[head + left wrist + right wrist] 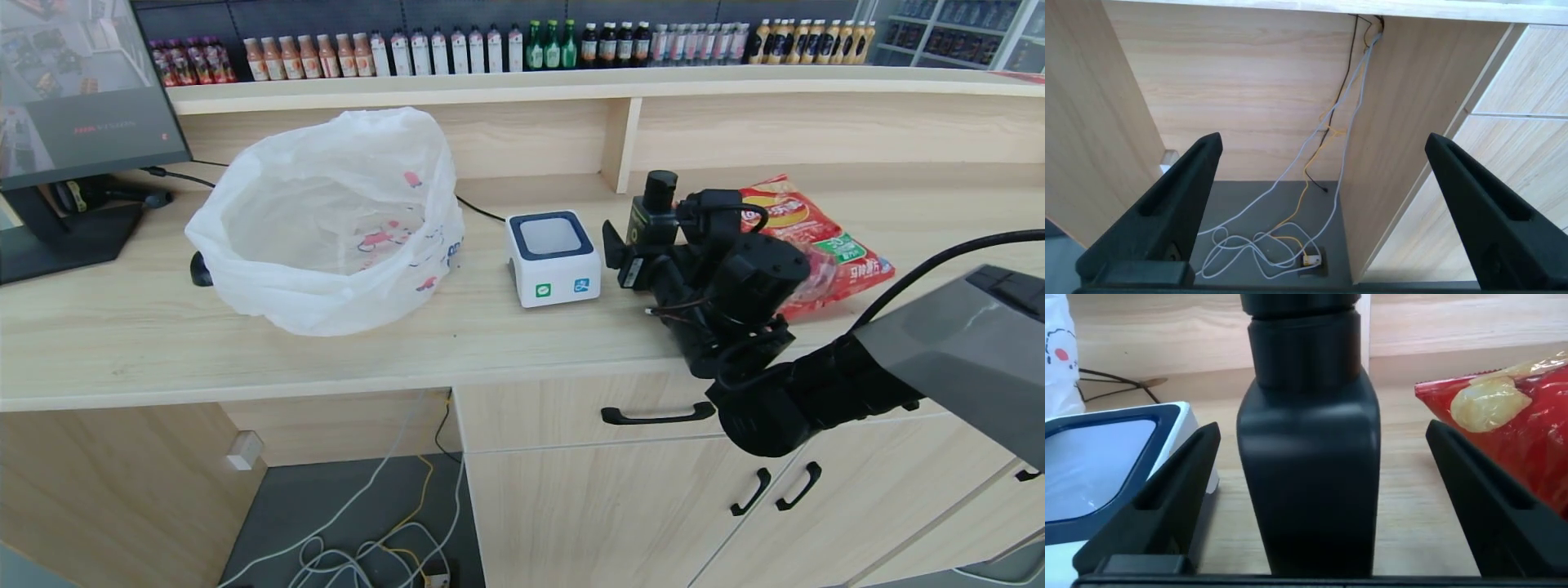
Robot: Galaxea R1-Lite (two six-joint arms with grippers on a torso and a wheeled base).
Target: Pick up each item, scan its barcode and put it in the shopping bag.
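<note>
A dark bottle (657,200) with a black cap stands upright on the wooden counter (122,327), right of the white barcode scanner (553,257). My right gripper (641,249) is open, one finger on each side of the bottle (1308,457), with gaps between the fingers (1167,498) and the bottle. A red snack bag (824,245) lies flat on the counter behind the right arm; the same snack bag (1507,408) shows beside the bottle in the right wrist view. The white plastic shopping bag (335,220) stands open-mouthed left of the scanner. My left gripper (1319,212) hangs open and holds nothing, below counter level.
A monitor (77,82) and a handheld scanner (106,194) sit at the counter's far left. A raised shelf (571,86) with rows of bottles runs behind. Under the counter are drawers with black handles (657,415) and loose cables (1290,237) on the floor.
</note>
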